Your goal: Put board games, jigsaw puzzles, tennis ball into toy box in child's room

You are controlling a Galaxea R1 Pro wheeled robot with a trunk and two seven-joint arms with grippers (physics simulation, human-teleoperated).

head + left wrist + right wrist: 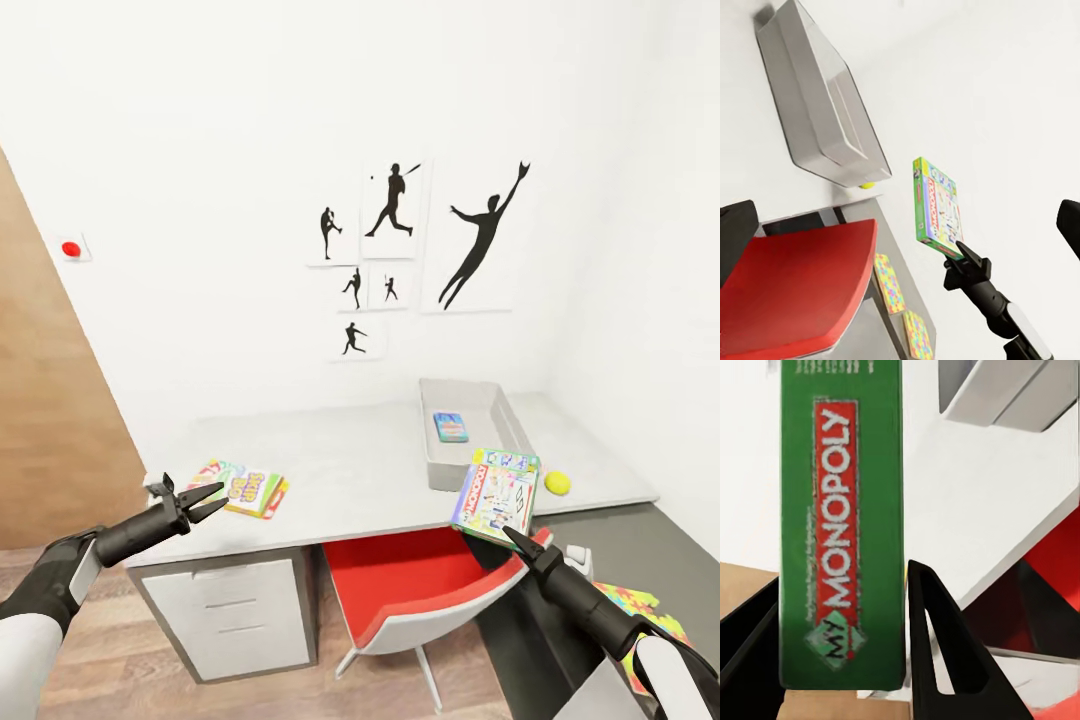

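My right gripper (520, 540) is shut on the lower edge of the white-green board game (497, 495), holding it tilted in the air just in front of the toy box (438, 465). In the right wrist view its fingers (945, 652) clamp the green Monopoly box (844, 525). A blue board game (451, 427) lies inside the grey toy box. The yellow-green-orange board game (243, 488) lies on the table (350, 470) at the left, with my open left gripper (205, 497) just beside it. The tennis ball (557, 483) rests right of the toy box. The jigsaw puzzles (889, 283) lie on the lower dark unit.
A red and white chair (420, 585) is tucked under the table between the white drawers (230, 610) and the dark side unit (640, 540). The back wall carries black silhouette posters (400, 250). A wooden door (50, 420) stands at the left.
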